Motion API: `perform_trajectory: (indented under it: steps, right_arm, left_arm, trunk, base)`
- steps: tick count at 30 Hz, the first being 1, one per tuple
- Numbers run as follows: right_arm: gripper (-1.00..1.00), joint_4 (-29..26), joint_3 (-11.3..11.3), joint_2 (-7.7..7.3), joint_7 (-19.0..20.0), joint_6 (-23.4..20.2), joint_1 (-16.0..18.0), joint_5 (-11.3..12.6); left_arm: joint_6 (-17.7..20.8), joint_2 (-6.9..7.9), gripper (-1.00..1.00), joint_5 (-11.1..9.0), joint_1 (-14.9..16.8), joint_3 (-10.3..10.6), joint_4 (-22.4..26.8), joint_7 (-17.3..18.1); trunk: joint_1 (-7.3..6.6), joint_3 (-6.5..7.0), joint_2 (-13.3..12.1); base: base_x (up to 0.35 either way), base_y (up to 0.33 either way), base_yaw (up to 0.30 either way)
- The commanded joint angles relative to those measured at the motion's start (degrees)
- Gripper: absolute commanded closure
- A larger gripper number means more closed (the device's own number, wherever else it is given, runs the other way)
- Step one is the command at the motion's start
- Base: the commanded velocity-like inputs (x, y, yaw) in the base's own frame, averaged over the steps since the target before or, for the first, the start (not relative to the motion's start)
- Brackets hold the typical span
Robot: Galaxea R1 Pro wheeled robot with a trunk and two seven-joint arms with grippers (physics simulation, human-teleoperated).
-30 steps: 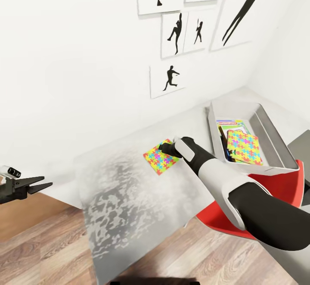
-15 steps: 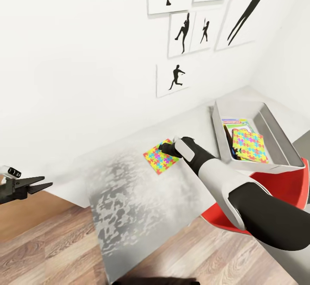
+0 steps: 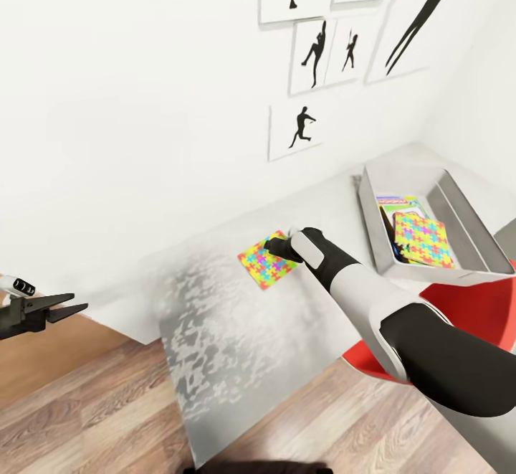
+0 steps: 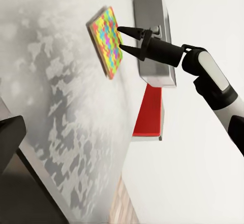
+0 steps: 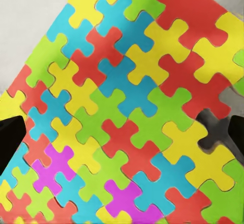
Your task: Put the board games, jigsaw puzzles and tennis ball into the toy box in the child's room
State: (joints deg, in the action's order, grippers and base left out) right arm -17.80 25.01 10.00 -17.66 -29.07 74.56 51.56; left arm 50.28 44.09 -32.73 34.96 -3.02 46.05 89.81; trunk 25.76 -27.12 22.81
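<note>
Over the table [image 3: 236, 330] in the head view, the scene has slid rightward: your base moved, and the jigsaw puzzle [image 3: 264, 267] with it. Left wrist view: right gripper [image 4: 120, 38] spread wide, holding it. Right wrist view: puzzle held at the fingers; carry it on.

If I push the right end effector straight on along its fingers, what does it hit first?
Most likely the table, with the held jigsaw puzzle in between: the right end effector, fingers apart, points at its coloured face from close by. The remaining gap is hard to judge.
</note>
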Motion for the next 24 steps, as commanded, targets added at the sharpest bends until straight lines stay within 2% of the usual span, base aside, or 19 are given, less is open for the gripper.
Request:
perform_trajectory:
  steps: [1, 9, 24]
  right_arm:
    - [-1.0, -0.05, 0.3, 0.0, -0.45, -0.11, 0.06, 0.47]
    - [-1.0, -0.05, 0.3, 0.0, -0.45, -0.11, 0.06, 0.47]
    - [-1.0, -0.07, 0.39, 0.0, -0.45, -0.11, 0.06, 0.47]
  left_arm:
    - [0.61, 0.03, -1.0, -0.03, 0.02, 0.06, 0.0, 0.19]
    - [0.62, -0.28, -1.0, 0.01, 0.02, 0.06, 0.0, 0.19]
    - [0.67, -0.41, -1.0, 0.03, 0.02, -0.05, 0.0, 0.19]
  trunk:
    - [0.02, -0.1, 0.11]
    - [0.02, -0.1, 0.11]
    - [0.02, -0.1, 0.11]
  base:
    - [-0.131, 0.06, 0.0]
    - [-0.107, 0.085, 0.0]
    - [-0.029, 0.114, 0.0]
